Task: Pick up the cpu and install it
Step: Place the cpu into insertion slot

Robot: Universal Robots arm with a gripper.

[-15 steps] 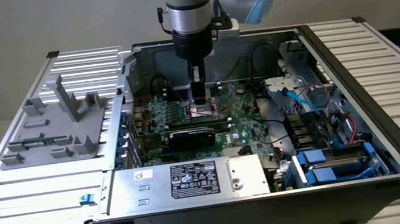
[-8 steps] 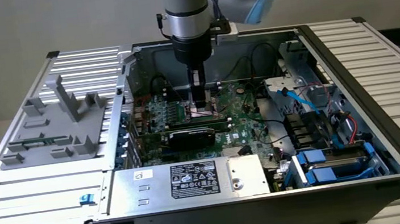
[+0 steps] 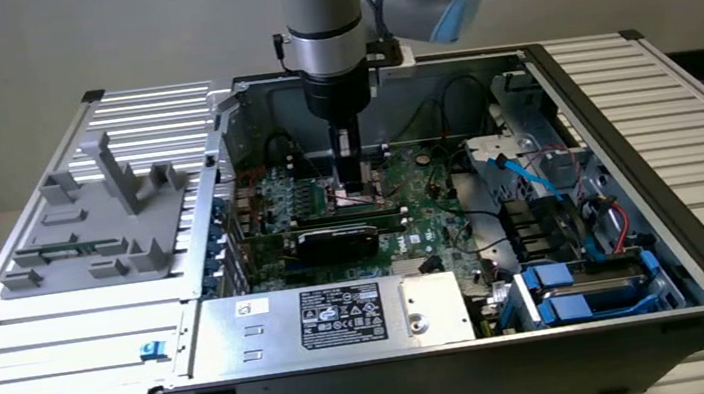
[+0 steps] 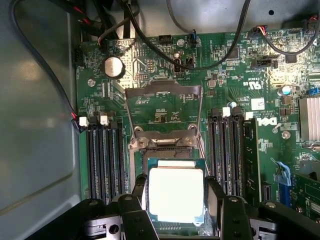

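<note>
Reaching into the open case (image 3: 482, 377), the gripper (image 3: 354, 189) hangs over the board, walls well apart. Fixture (image 3: 100, 218) sits outside, at the exterior view's left.

Wrist view: fingers (image 4: 141, 186) clenched on opposite edges of the cpu (image 4: 176, 197) at the socket (image 4: 164, 149). Slots (image 4: 105, 160) flank closely. Cpu flat, lid up, near-square, edges parallel to the slots.

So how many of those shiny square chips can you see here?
1: the cpu, gripped between the jaws at the open socket on the motherboard. Others could be hidden.

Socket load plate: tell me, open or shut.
Open: the load plate lies flipped back, clear of the cpu.
</note>
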